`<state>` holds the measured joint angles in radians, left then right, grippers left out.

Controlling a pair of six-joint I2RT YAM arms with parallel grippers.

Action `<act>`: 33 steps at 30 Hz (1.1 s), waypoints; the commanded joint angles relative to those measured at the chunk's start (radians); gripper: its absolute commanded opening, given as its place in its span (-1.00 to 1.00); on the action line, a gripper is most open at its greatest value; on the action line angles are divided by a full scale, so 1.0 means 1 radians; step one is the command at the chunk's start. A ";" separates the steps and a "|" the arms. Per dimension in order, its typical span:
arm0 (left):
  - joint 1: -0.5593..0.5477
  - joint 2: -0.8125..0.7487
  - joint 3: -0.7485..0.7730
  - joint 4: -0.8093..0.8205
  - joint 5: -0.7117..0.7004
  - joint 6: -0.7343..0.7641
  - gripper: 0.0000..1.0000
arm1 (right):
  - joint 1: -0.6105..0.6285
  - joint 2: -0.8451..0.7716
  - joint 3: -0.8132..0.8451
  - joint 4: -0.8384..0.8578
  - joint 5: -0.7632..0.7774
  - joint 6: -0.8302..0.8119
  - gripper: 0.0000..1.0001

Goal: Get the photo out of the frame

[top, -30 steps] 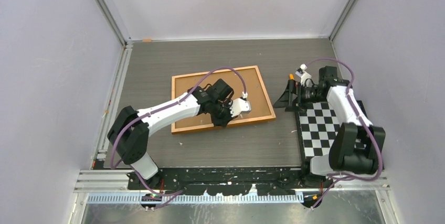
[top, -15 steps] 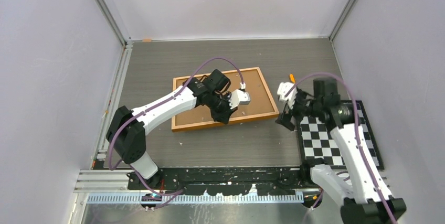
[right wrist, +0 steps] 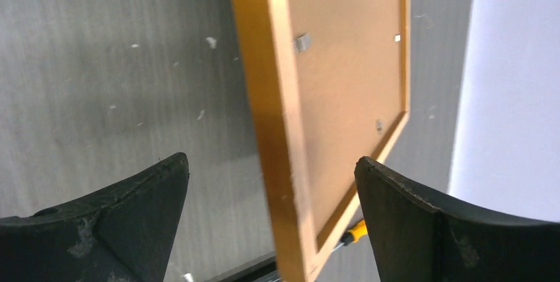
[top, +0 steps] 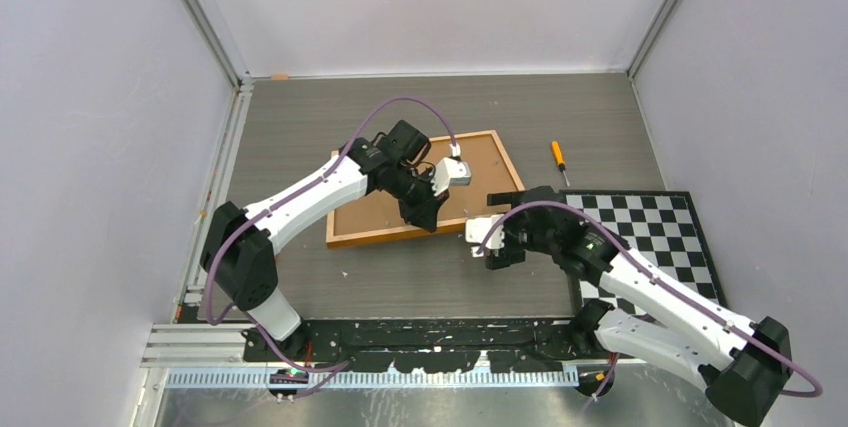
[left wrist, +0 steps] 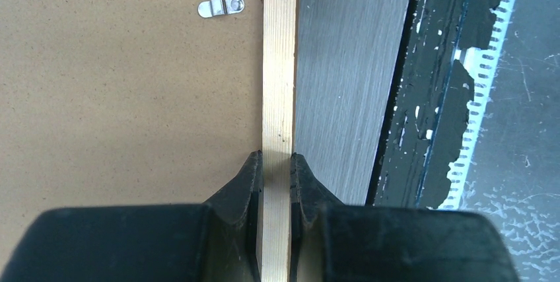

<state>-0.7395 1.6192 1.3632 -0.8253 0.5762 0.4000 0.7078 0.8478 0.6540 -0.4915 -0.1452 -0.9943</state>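
**Swung across from the mat [top: 650, 232] to the frame [top: 485, 177]**

Moved the right arm off the mat within the last second, leaving the screwdriver [top: 559, 160] on the counter [top: 300, 127]. Holds the right jaws wide, with the frame, board side up, just ahead of the gap and touching neither finger. Pinches the frame's pale wooden rim in narrow left jaws: brown board to their left, grey counter to their right, a small metal clip [left wrist: 221, 7] ahead.
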 commanded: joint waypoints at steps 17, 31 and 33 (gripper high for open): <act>0.056 -0.107 0.076 -0.031 0.097 -0.075 -0.75 | 0.070 0.099 0.027 0.091 0.162 -0.052 -0.39; -0.047 -0.513 -0.182 0.069 -0.463 0.222 0.87 | 0.071 0.108 0.150 -0.051 0.063 0.061 -0.89; -0.121 -0.577 -0.262 0.134 -0.555 0.318 0.95 | 0.071 0.106 0.154 -0.052 0.060 0.073 -0.89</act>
<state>-0.7589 1.1362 1.2243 -0.8146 0.2737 0.5106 0.7811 0.9565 0.7559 -0.5098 -0.0113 -1.0237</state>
